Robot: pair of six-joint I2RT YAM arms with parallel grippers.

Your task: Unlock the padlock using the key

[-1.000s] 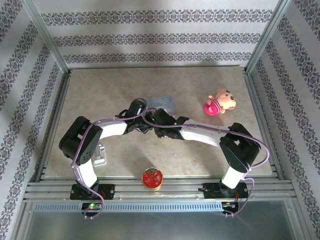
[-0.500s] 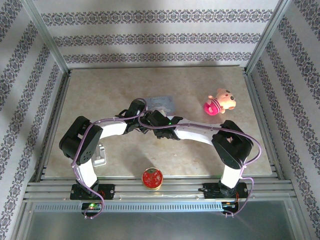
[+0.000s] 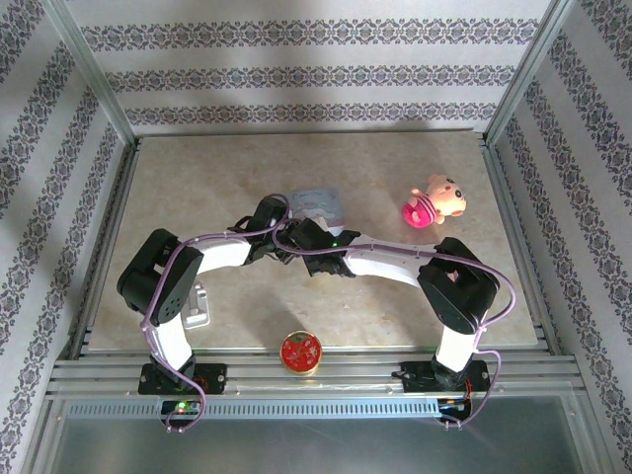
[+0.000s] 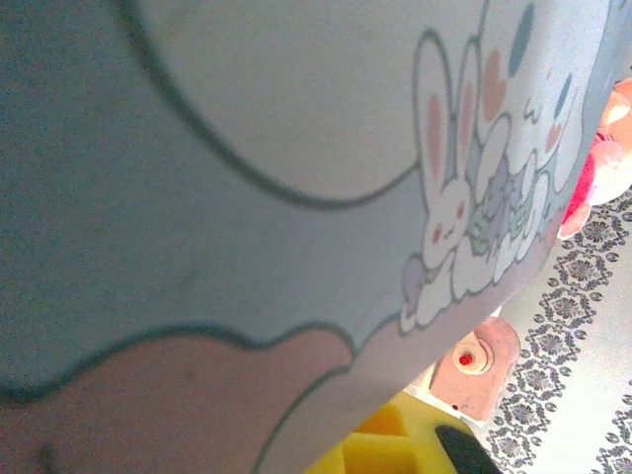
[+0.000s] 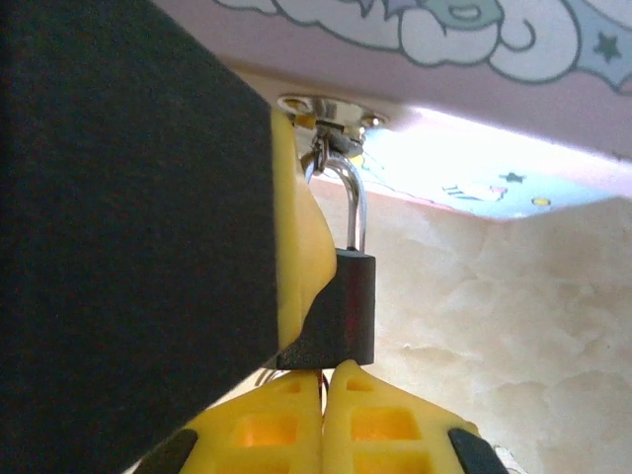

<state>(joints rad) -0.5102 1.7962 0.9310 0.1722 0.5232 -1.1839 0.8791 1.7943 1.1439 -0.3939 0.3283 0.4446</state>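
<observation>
Above the marbled bench (image 3: 395,178), the right end effector (image 5: 322,420) pinches what seems the key (image 5: 321,375) under the padlock (image 5: 348,306) hanging on the blue tin (image 5: 474,178), with the left end effector (image 3: 278,247) bracing it, grip unclear: the key is apparently already in, next needing a twist.

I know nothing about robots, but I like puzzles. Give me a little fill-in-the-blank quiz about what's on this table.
1. The tiny dark-bodied, silvery-shackled padlock sits at the tips of the right gripper, whose fingers are ____.
2. The pale blue tin shows a white cartoon ____.
3. The plush toy right of the tin is ____.
4. The round object between the two arm bases is ____.
Missing words: yellow; rabbit; pink; red.
</observation>
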